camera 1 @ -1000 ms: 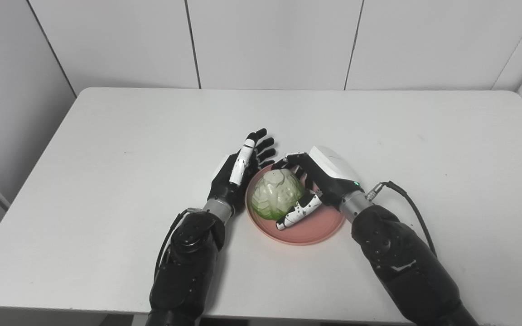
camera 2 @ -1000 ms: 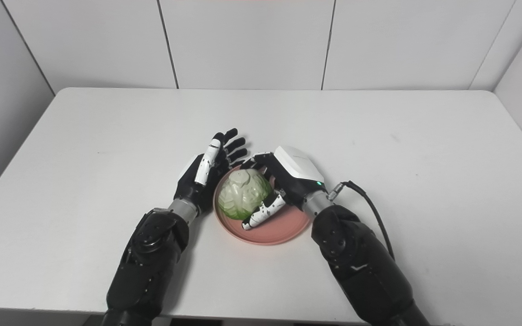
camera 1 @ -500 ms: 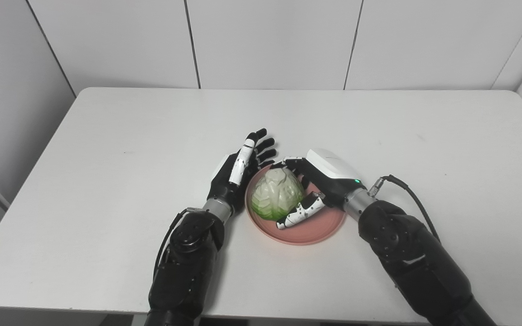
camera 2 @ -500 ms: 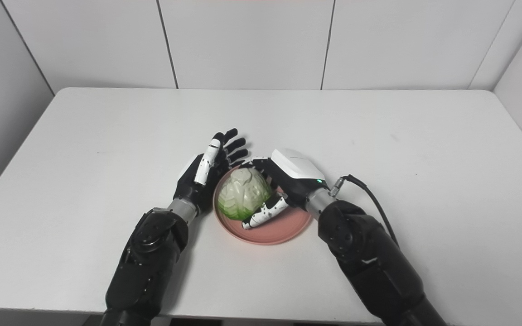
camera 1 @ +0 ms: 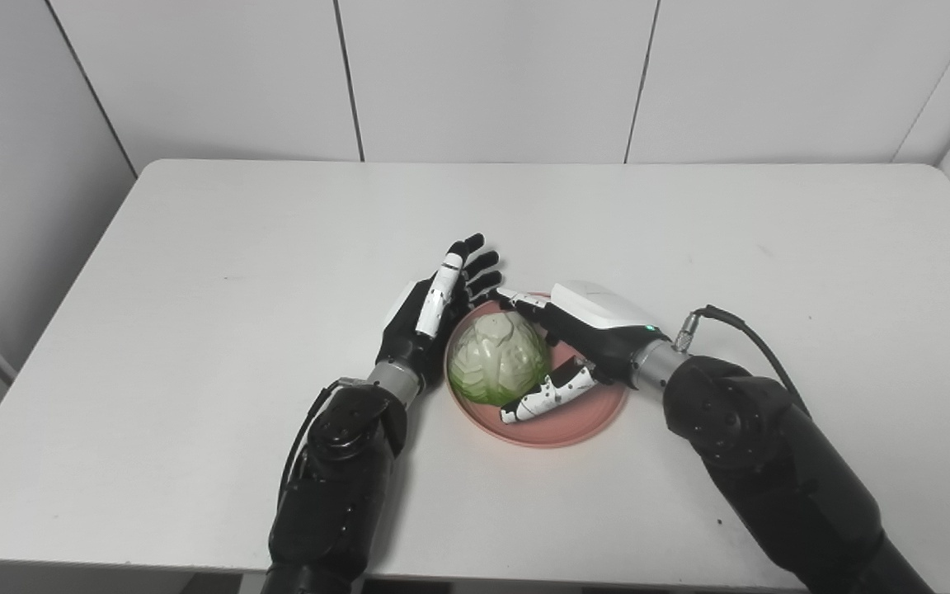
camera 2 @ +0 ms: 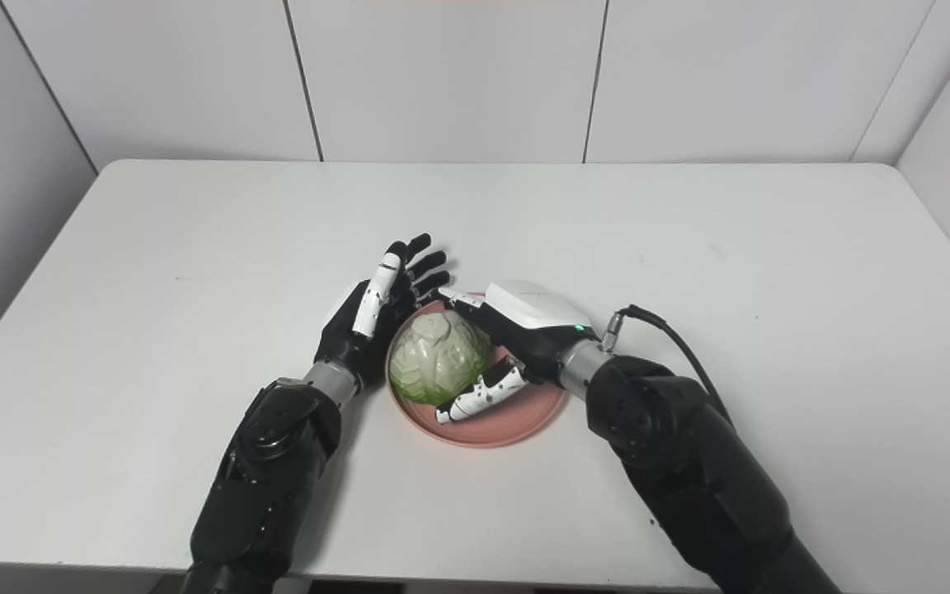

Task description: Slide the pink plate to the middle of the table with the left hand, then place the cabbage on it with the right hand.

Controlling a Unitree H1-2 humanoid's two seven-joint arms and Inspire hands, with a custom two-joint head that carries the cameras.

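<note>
Right hand (camera 1: 586, 334) is loosely cupped around one round pale-green cabbage (camera 1: 498, 358) on one round pink plate (camera 1: 576, 415); left hand (camera 1: 434, 313) is held open beside.

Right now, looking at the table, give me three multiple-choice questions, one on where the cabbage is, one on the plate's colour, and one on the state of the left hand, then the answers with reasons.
1. Where is the cabbage?
A. On the bare table beside the plate
B. On the plate
C. Lifted clear above the plate

2. What colour is the plate?
A. Pink
B. Blue
C. White

3. What is the state of the left hand?
A. Closed around the cabbage
B. Gripping the plate's rim
C. Open, holding nothing

Answers:
1. B: the cabbage sits on the plate's left part, with the right hand cupped around its right side.
2. A: the bare rim and floor on the near and right side show salmon pink against the white table.
3. C: its fingers are spread and pointing away from the robot, just left of the plate, with nothing in them.
</note>
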